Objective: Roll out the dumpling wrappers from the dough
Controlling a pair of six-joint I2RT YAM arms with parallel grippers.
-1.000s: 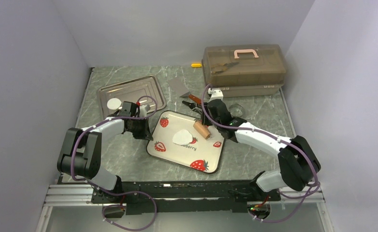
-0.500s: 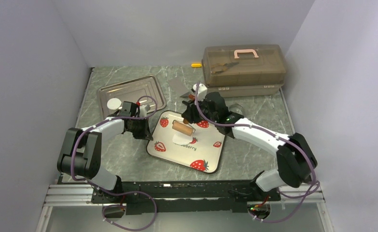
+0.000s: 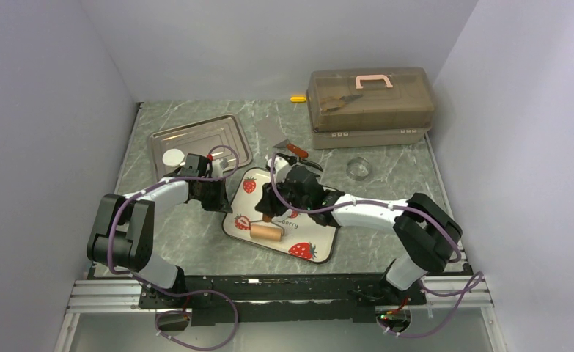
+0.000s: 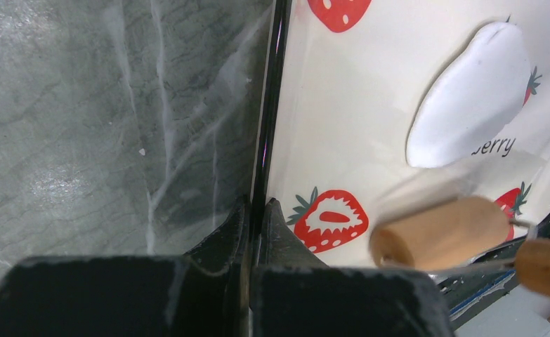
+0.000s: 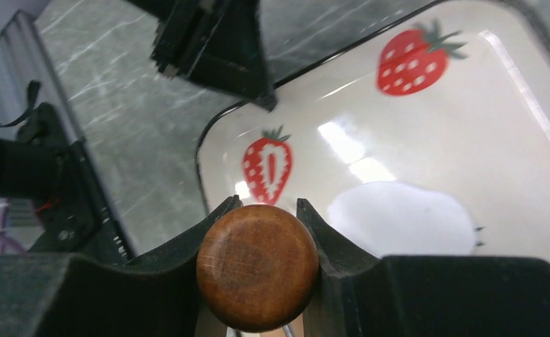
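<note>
While the right gripper point(image 5: 266, 205), jaws part-open, clamps the wooden roller point(image 5: 258, 267) by its end, the dough point(image 5: 398, 219) lies flat mid-right of that wrist view. Best roll w/ light, even pressure; left gripper point(image 4: 256, 205), pinched on the strawberry plate point(image 4: 342, 105) rim, steadies it.

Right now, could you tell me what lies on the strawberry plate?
A flattened white dough patch, with the wooden roller beside it in the right end effector. In the top view that arm largely covers the dough.
</note>
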